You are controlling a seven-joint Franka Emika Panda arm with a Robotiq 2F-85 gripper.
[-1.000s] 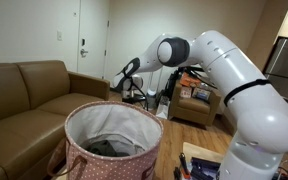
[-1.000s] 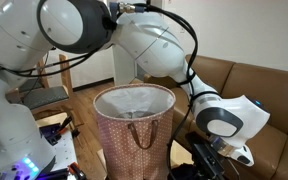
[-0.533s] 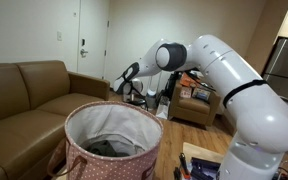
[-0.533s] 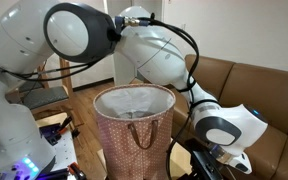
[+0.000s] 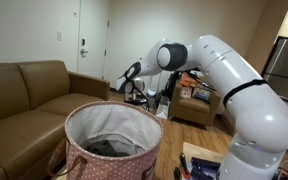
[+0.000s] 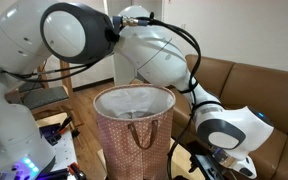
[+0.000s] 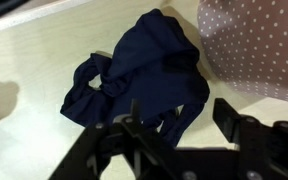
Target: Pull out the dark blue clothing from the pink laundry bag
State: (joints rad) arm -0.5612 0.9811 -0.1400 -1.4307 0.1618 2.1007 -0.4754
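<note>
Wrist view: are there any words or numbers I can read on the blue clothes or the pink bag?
No text can be read in this view.
The dark blue clothing: plain fabric, no label or print showing.
The pink laundry bag: only a pattern of small pale dots, no words or numbers.

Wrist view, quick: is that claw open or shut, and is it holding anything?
Gripper: open, clamping nothing; the limp dark navy-blue fabric garment lies on the pale surface below it.

A brown leather sofa (image 5: 24, 95) stands against the wall (image 5: 24, 30) — a white door (image 5: 89, 40) beside it.
</note>
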